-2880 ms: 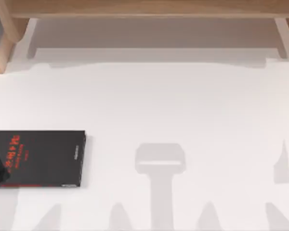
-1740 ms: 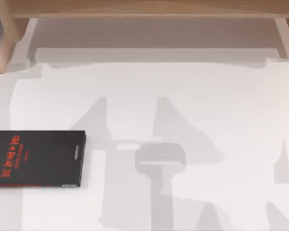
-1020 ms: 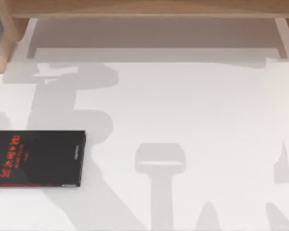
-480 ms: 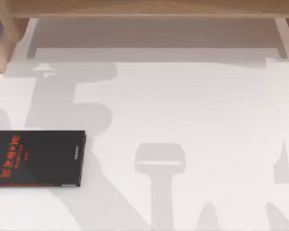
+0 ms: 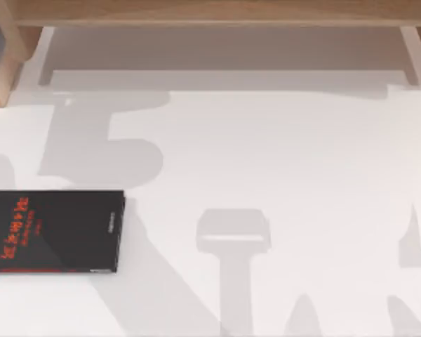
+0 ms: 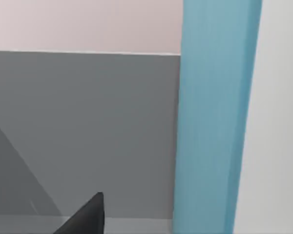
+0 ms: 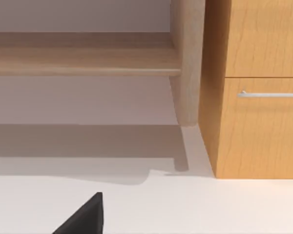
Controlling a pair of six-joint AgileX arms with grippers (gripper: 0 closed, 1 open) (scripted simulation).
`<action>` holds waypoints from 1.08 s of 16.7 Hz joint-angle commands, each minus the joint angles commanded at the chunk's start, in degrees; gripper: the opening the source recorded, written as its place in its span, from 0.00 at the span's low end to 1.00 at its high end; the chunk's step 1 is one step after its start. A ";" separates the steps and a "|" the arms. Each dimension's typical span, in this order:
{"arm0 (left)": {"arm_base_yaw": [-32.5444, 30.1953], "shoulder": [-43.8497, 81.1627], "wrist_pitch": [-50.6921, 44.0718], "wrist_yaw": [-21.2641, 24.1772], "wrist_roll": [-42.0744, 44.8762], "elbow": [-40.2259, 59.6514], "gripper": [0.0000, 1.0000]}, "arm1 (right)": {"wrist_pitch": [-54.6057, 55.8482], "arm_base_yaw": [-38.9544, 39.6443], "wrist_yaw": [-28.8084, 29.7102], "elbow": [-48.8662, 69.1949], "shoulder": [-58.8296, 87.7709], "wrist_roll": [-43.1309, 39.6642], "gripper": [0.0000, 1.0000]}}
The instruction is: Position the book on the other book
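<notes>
black book [image 5: 55, 231] lies flat at the tabletop [image 5: 281, 154] left edge; blue upright and grey panel fill the left wrist view, hand state unclear. a loose grip could drop it.

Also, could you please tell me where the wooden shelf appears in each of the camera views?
Top view: the wooden shelf runs along the top edge, behind the table.
Right wrist view: its board crosses the upper half and meets a post beside a wooden cabinet.
Left wrist view: this camera faces a teal-blue upright and a grey panel instead.
Shared landmark: the white table.
</notes>
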 joint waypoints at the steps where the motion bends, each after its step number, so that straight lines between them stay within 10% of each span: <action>1: 0.00 0.00 0.00 0.00 0.00 0.00 0.85 | 0.00 0.00 0.00 0.00 0.00 0.00 1.00; 12: 0.00 0.00 0.00 0.00 0.00 0.00 0.02 | 0.00 0.00 0.00 0.00 0.00 0.00 1.00; 18: 0.00 0.00 0.00 0.00 0.00 0.00 0.00 | 0.00 0.00 0.00 0.00 0.00 0.00 1.00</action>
